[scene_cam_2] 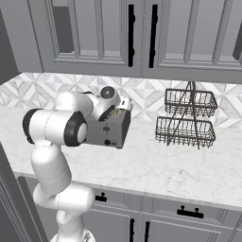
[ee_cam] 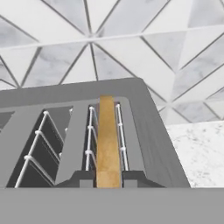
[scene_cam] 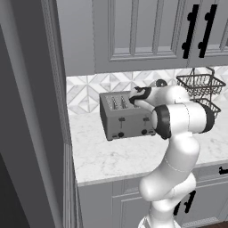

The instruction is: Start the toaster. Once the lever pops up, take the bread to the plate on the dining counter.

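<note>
The grey four-slot toaster [scene_cam: 124, 120] [scene_cam_2: 113, 131] stands on the wall counter against the tiled backsplash, its levers and knobs facing the room. In the hand view the bread [ee_cam: 107, 140] stands edge-up in the toaster's [ee_cam: 151, 131] right-hand slot, a tan strip between the wire guides. My gripper [ee_cam: 108, 178] reaches down onto the toaster's top from above, its dark fingertips pressed against both sides of the bread's near end, shut on it. In the base views the hand [scene_cam: 134, 98] [scene_cam_2: 118, 108] hovers over the toaster's top. The plate and the dining counter are out of view.
A two-tier black wire basket stand [scene_cam: 200, 87] [scene_cam_2: 186, 118] stands on the counter right of the toaster. Grey upper cabinets [scene_cam_2: 137, 38] hang close above. A tall grey panel [scene_cam: 31, 133] walls off the left. Marble counter [scene_cam_2: 156, 165] lies open in front.
</note>
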